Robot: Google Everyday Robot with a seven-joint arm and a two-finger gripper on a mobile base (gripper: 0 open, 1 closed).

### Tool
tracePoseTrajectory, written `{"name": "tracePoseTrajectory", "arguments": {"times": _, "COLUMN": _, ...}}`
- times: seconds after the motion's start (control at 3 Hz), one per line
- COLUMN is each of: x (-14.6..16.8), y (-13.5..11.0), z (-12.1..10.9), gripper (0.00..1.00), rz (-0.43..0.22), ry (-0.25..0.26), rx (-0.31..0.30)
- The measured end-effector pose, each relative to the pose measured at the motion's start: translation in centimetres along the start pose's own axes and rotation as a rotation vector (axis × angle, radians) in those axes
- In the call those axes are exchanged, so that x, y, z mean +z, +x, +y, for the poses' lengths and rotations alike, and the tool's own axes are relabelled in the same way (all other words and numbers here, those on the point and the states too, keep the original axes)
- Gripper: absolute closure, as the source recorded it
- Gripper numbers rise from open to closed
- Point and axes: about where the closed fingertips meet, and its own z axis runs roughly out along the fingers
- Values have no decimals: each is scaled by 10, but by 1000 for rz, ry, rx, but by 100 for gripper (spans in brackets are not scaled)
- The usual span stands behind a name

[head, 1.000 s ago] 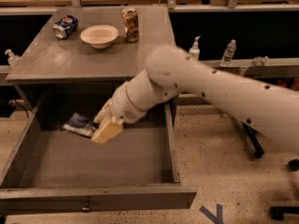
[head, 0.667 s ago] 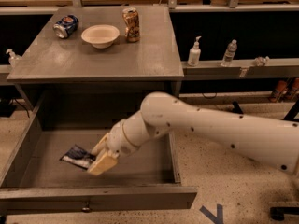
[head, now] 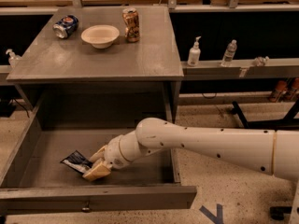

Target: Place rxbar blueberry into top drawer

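Camera view: gripper [head: 92, 165] low inside open top drawer [head: 117, 199], jaws opening, releasing one end of rxbar blueberry [head: 74, 160]; bar touches drawer floor near front.

**Bar sinks toward the drawer's front edge**

The gripper [head: 92, 164] drops from mid-drawer to near the front edge of the top drawer [head: 131, 197], left of centre, carrying the clamped rxbar blueberry [head: 74, 160] down with it. The arm [head: 210, 146] now lies lower, almost level.

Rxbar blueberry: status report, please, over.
Gripper inside open grey top drawer, opening to release dark blue flat rxbar blueberry. Bar low near drawer floor. Nothing blocking.
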Motion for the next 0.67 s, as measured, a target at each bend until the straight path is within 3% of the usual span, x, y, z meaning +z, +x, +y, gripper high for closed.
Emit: {"name": "tracePoseTrajectory", "arguments": {"times": 0.67, "x": 3, "y": 1, "z": 2, "gripper": 13, "rz": 2, "ry": -8, "rx": 1}}
